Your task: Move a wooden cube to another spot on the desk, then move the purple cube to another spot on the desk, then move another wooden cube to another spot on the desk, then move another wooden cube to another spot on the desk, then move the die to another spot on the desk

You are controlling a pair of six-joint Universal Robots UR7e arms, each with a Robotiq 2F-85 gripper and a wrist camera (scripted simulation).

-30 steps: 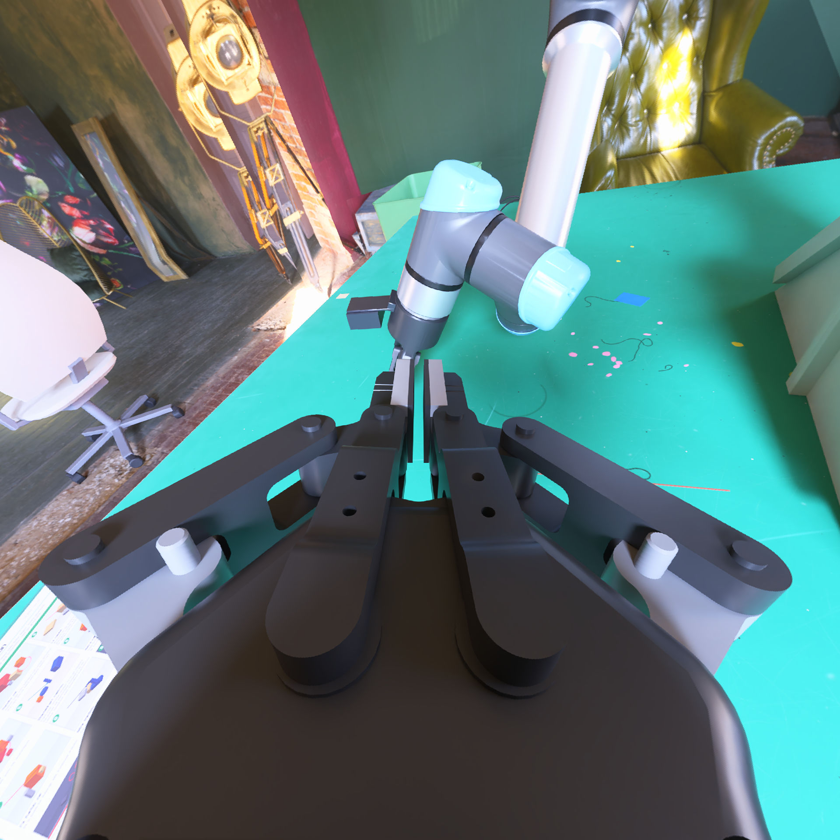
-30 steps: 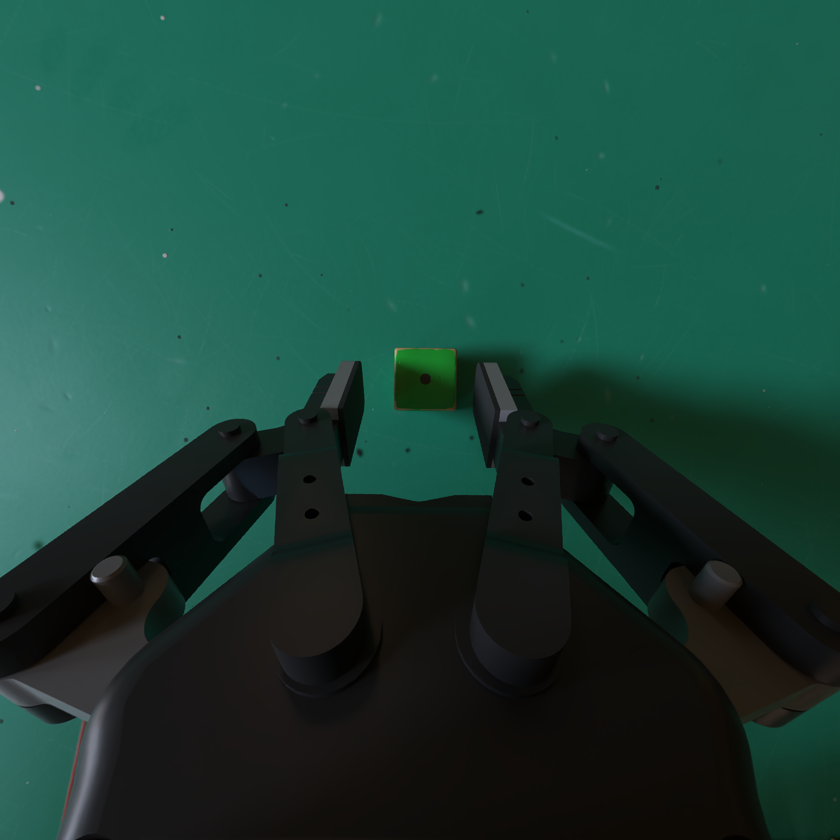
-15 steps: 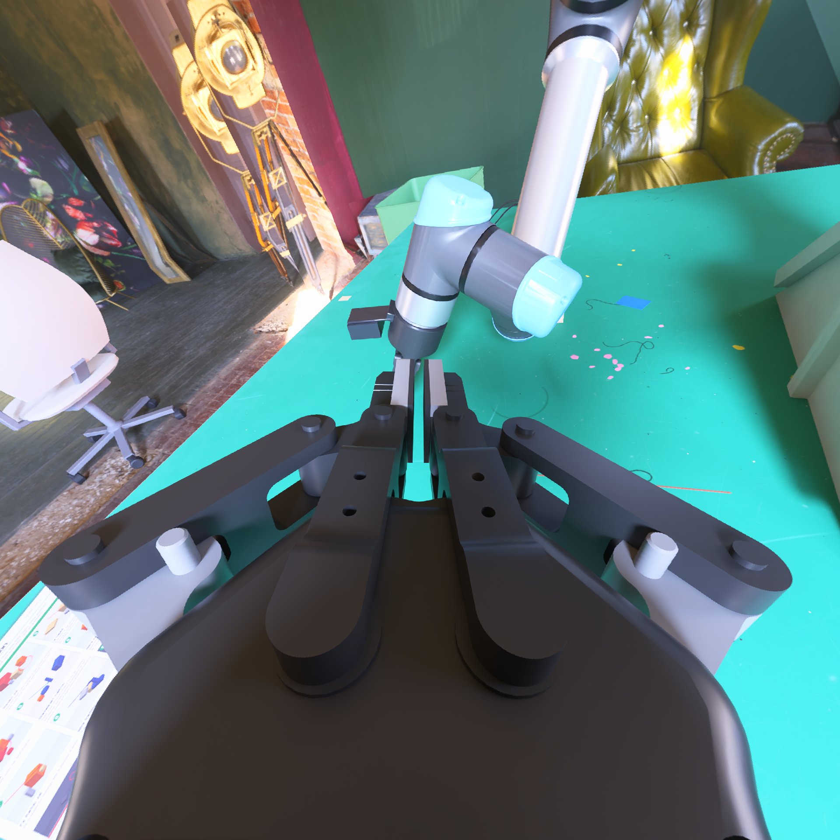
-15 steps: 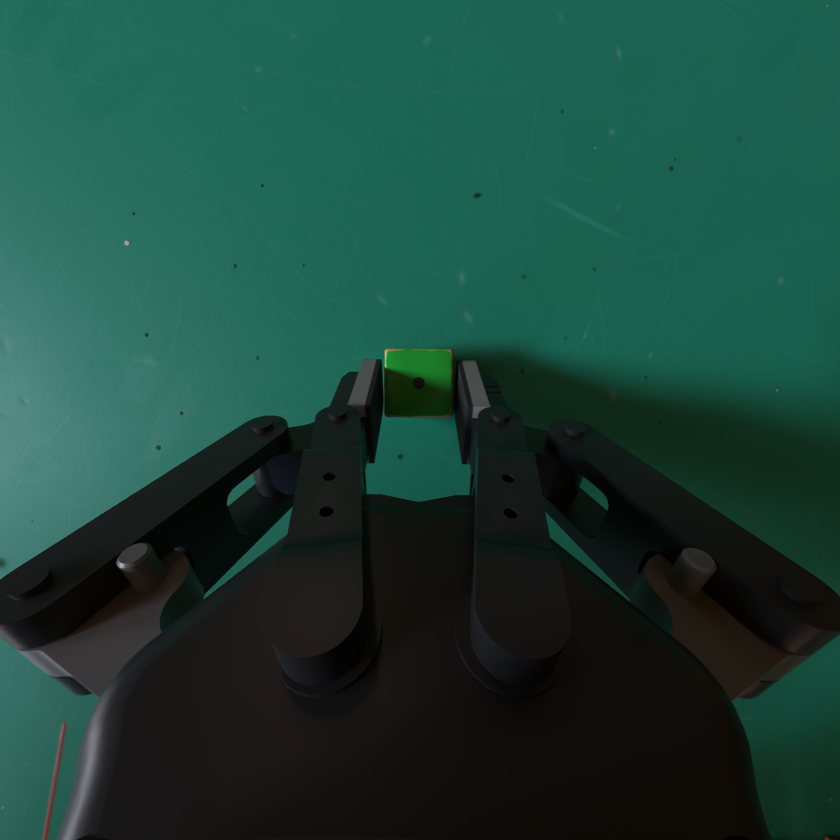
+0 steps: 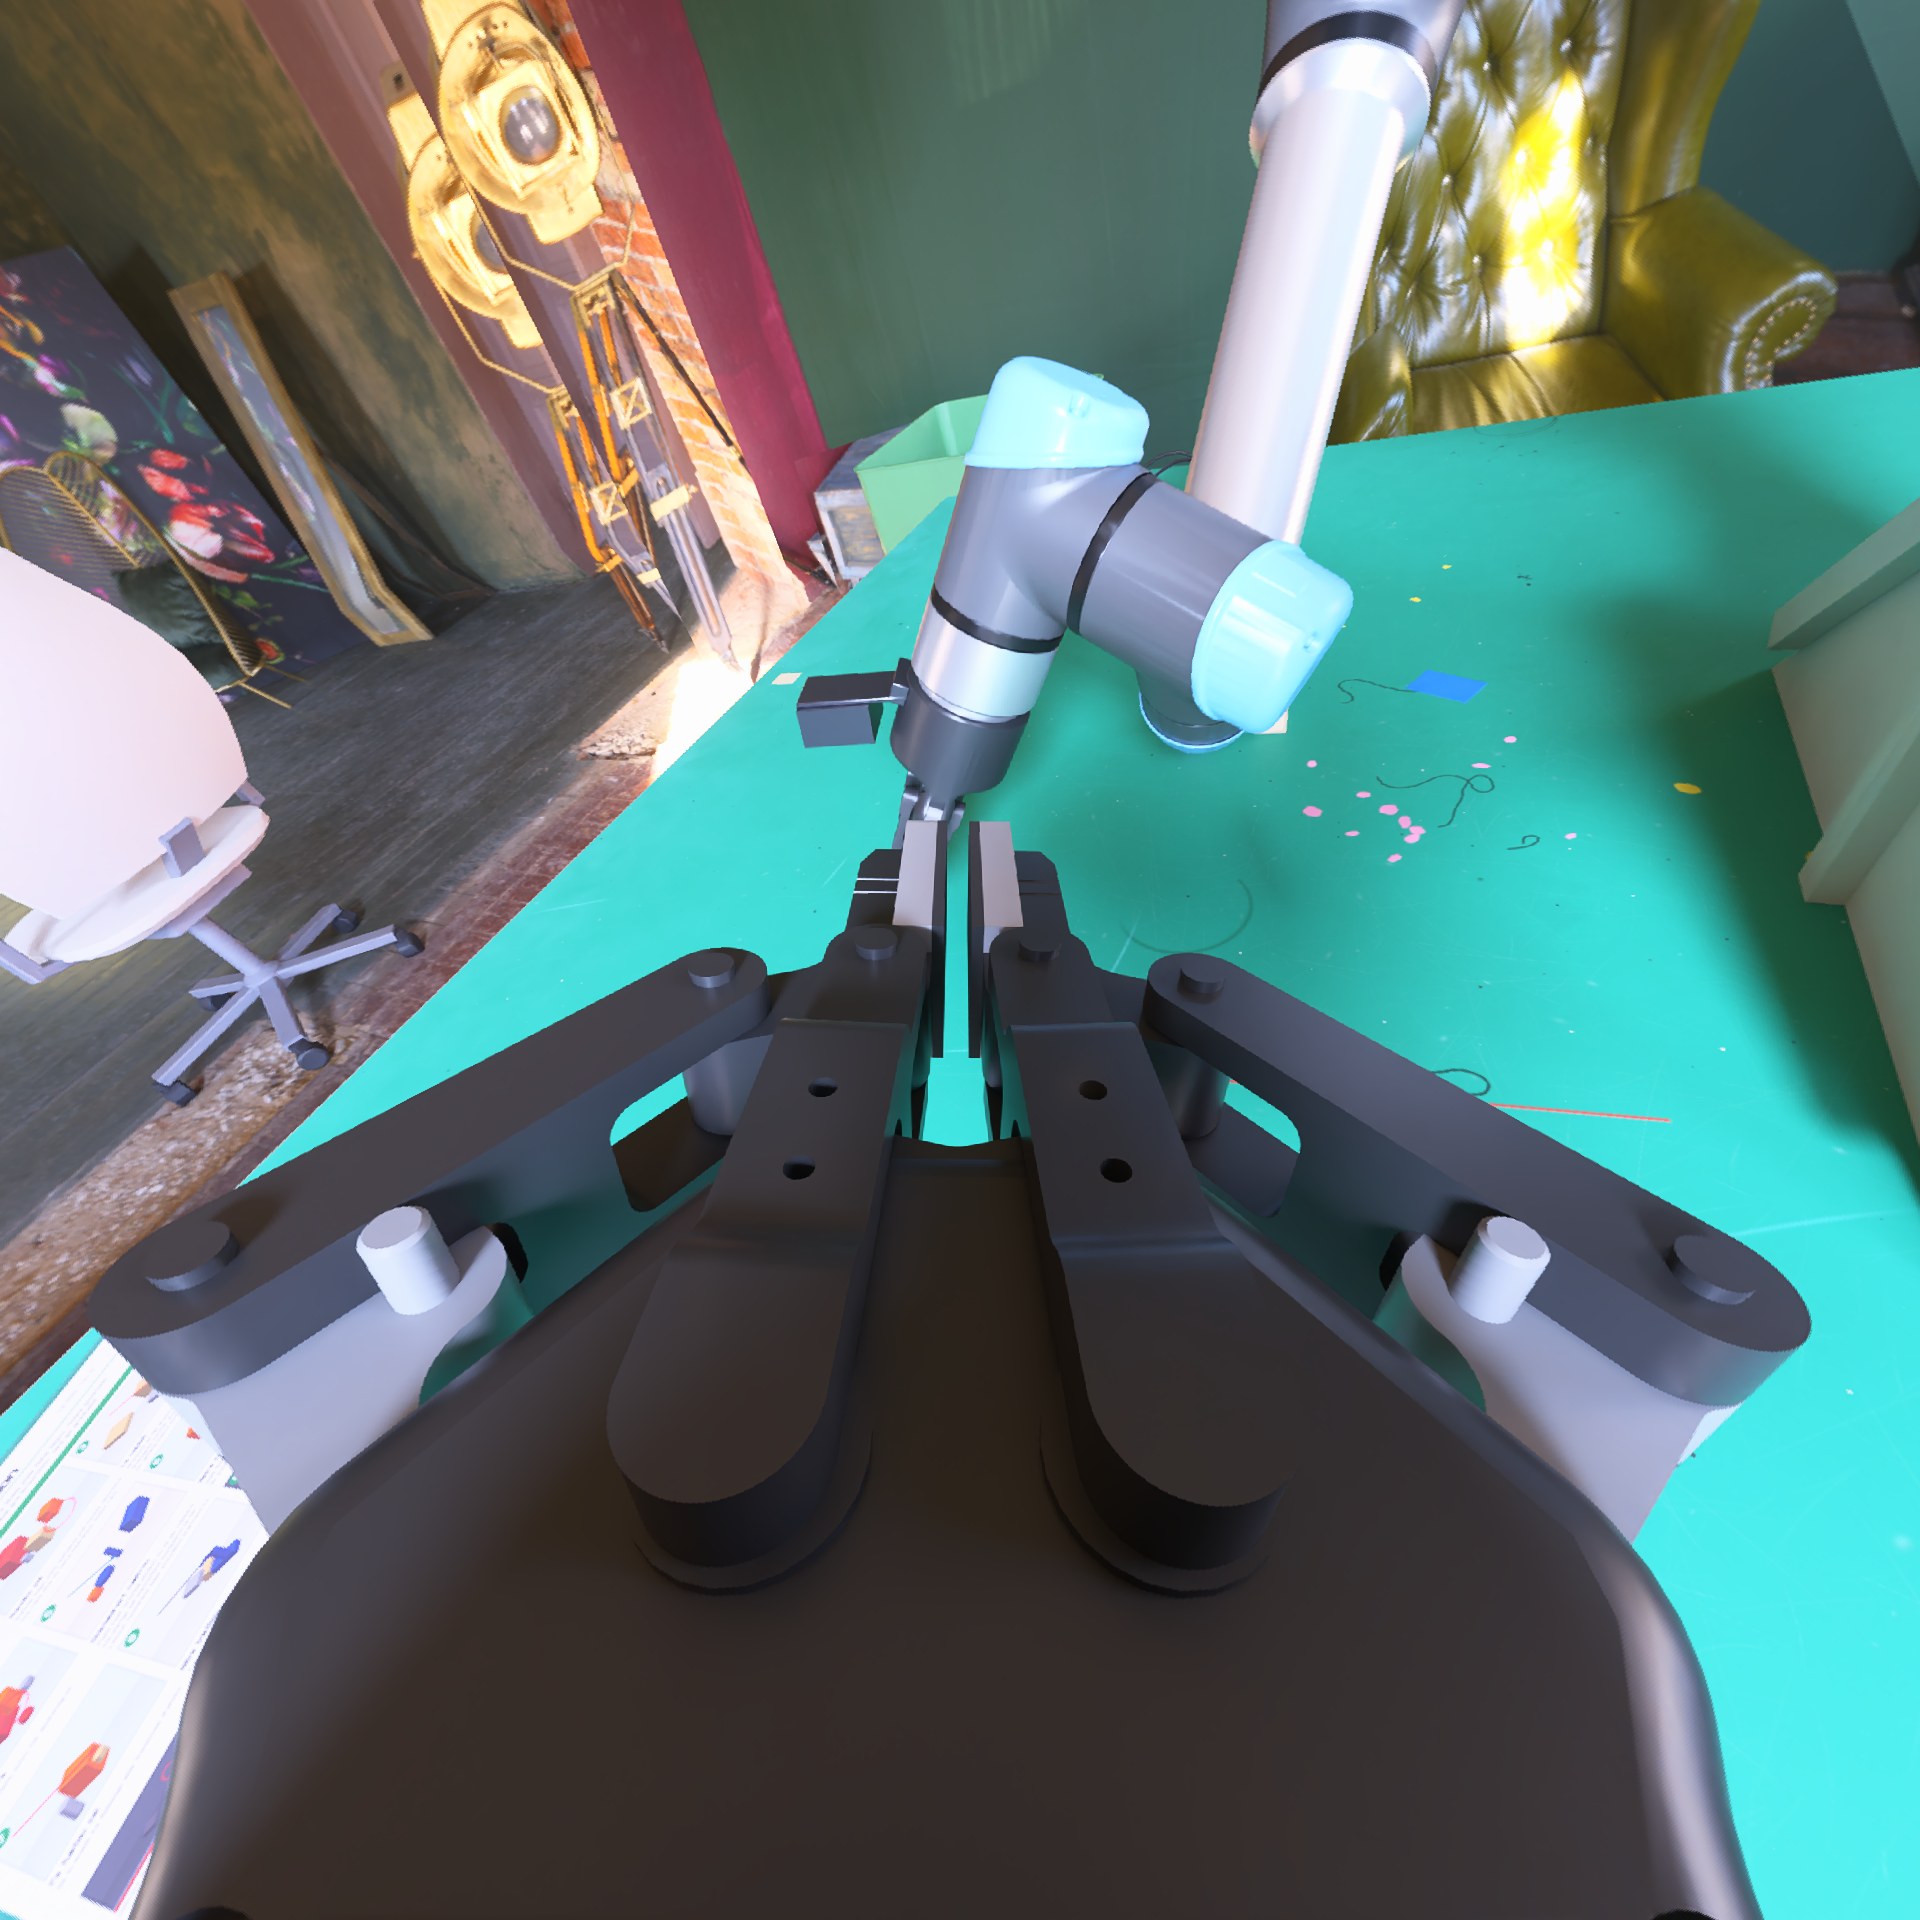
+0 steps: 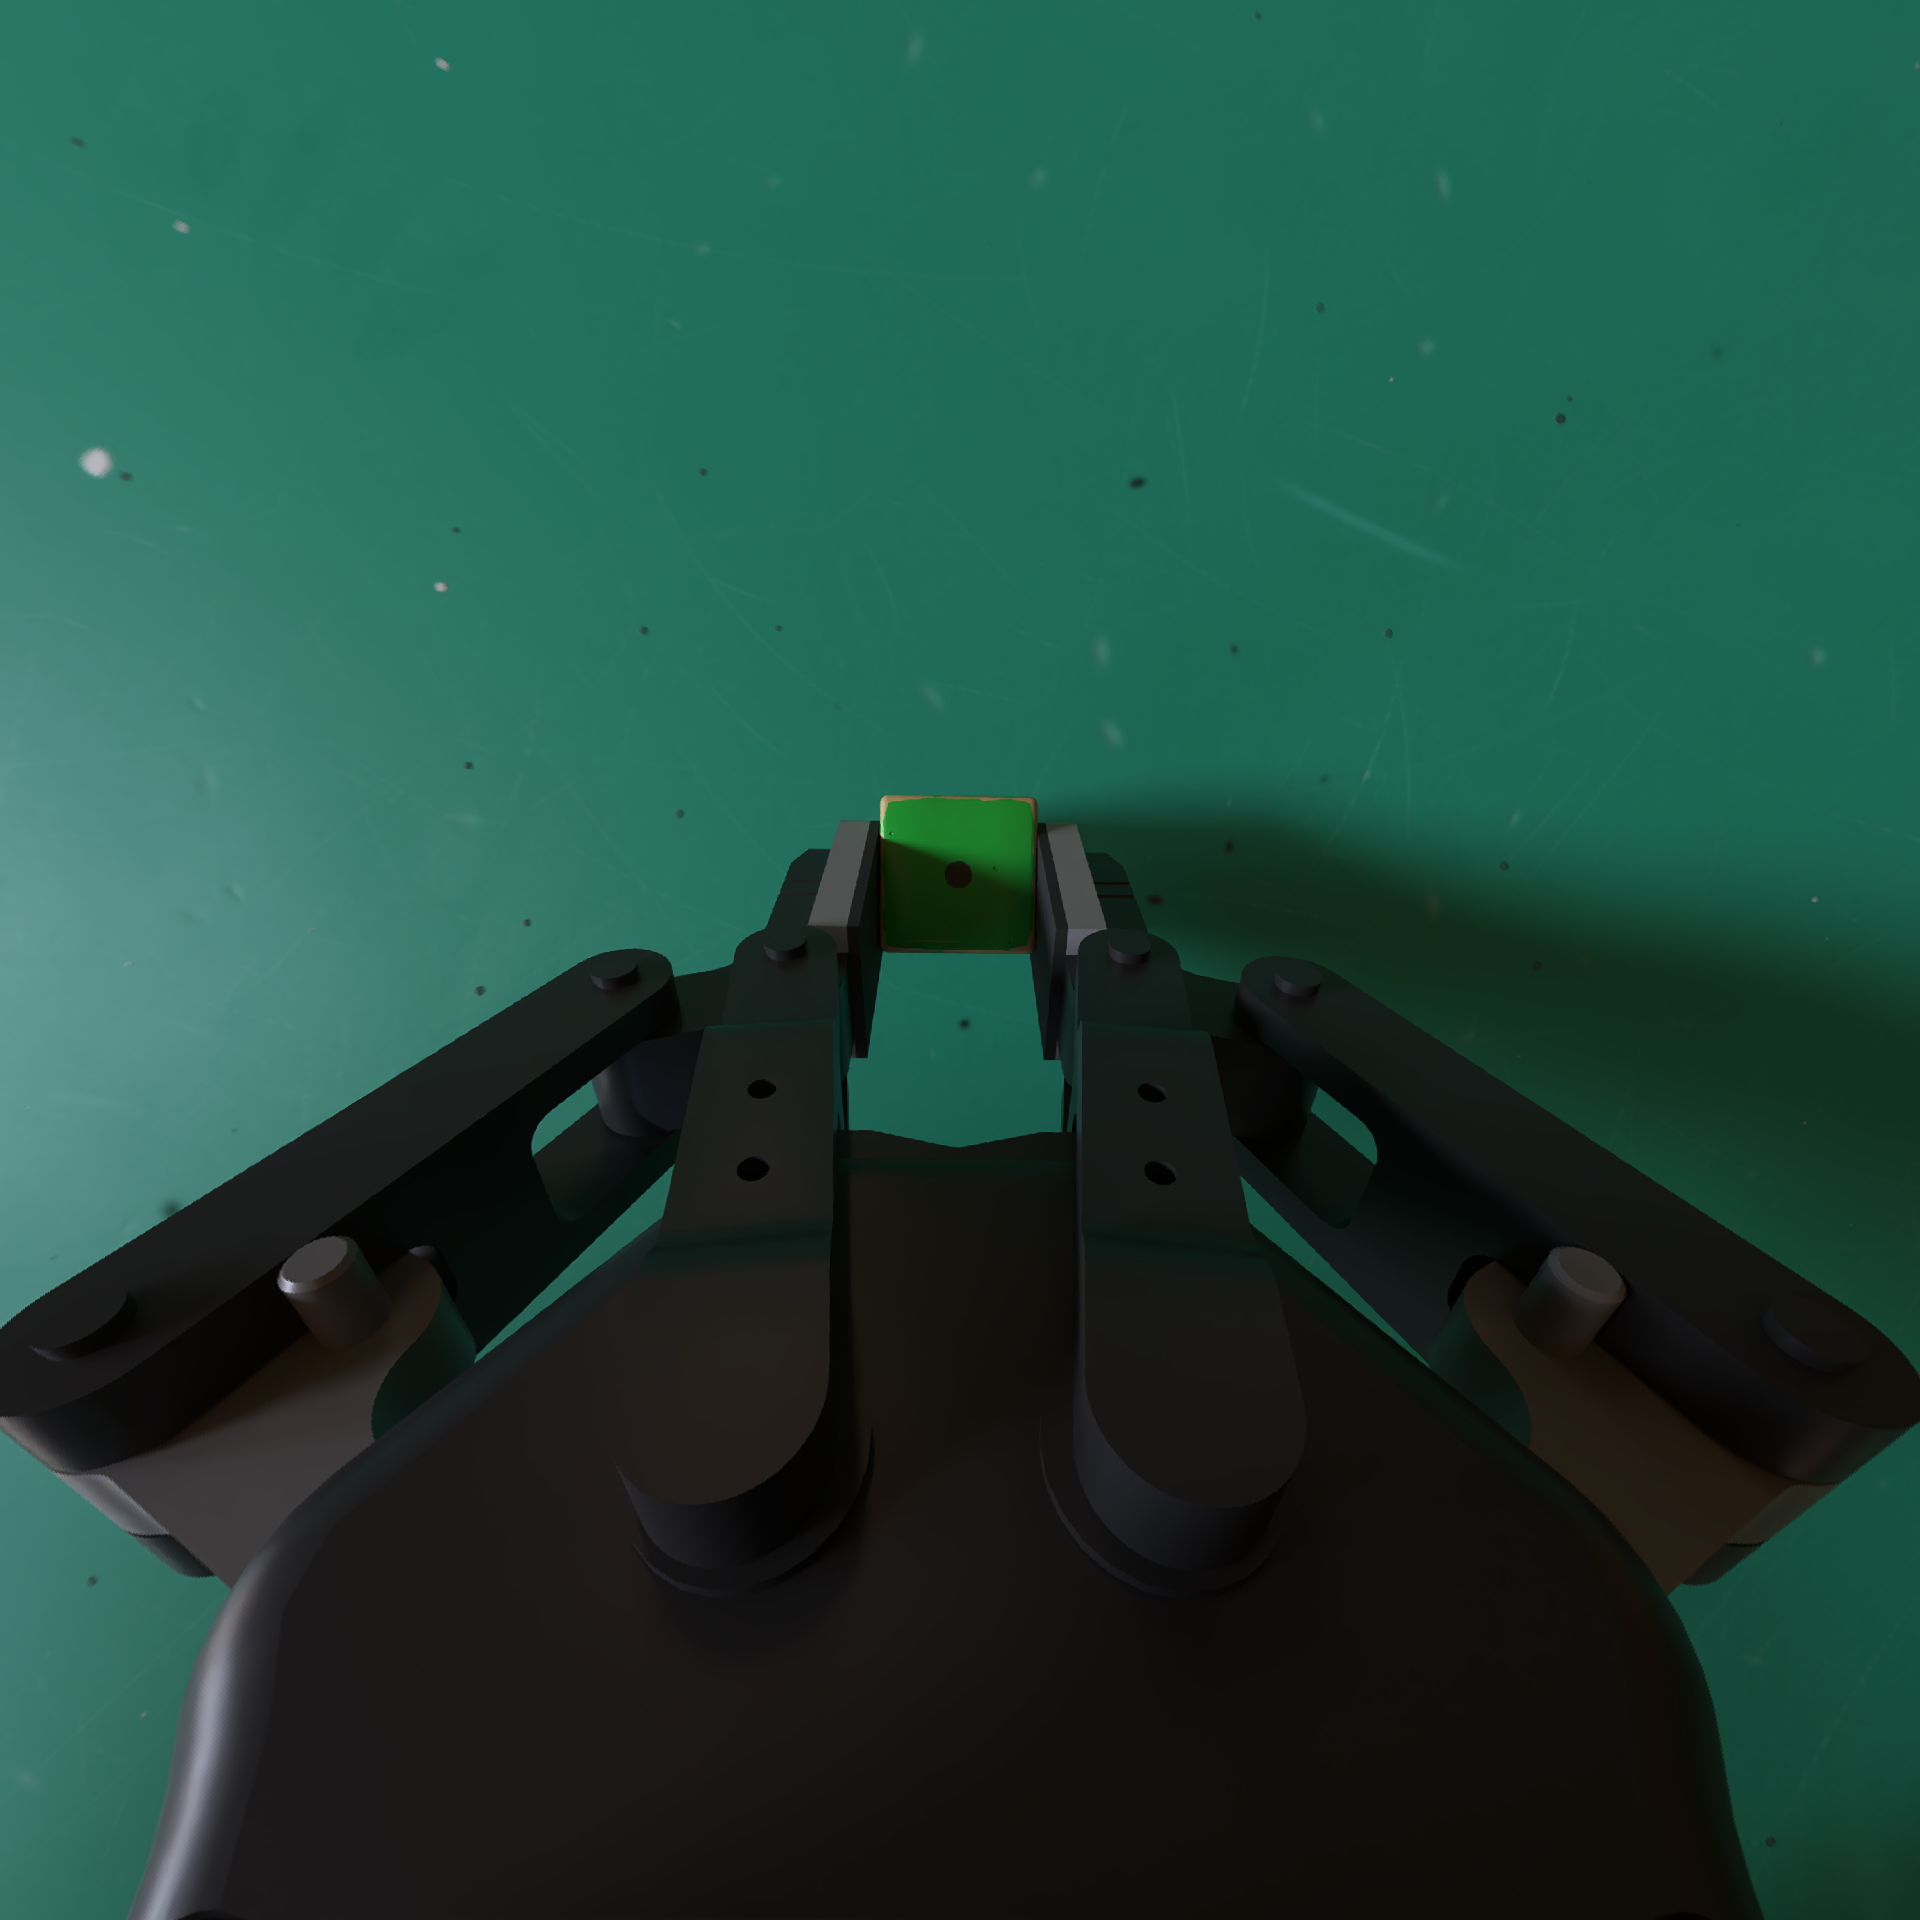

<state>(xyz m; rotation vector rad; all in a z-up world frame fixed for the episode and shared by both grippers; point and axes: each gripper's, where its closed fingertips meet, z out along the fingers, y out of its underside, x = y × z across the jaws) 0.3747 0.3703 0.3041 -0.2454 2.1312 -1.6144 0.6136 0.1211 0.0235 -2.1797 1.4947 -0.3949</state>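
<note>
In the right wrist view my right gripper point(image 6: 957, 878) is shut on a small green die point(image 6: 957, 862) with one black pip on its top face. Both pads touch its sides, and it hangs above the dark green desk point(image 6: 623, 416). In the left wrist view my left gripper point(image 5: 956, 868) is shut with only a narrow slit between the pads and holds nothing, above the teal desk point(image 5: 1455, 987). The right arm point(image 5: 1049, 582) stands beyond it, pointing down at the desk; its fingers are mostly hidden behind my left fingertips. A sliver of a wooden cube shows beside the right arm's light-blue joint; no purple cube is in view.
A grey-green cabinet point(image 5: 1860, 748) stands at the desk's right edge. A printed sheet point(image 5: 83, 1621) lies at the near left corner. The desk's left edge point(image 5: 582, 914) drops to the floor, where a white office chair point(image 5: 114, 831) stands. A green bin point(image 5: 925, 457) sits beyond the far edge.
My right gripper closed from open around the die to shut on it and has lifted it off the desk. In the left wrist view the right arm rose slightly. My left gripper stayed still.
</note>
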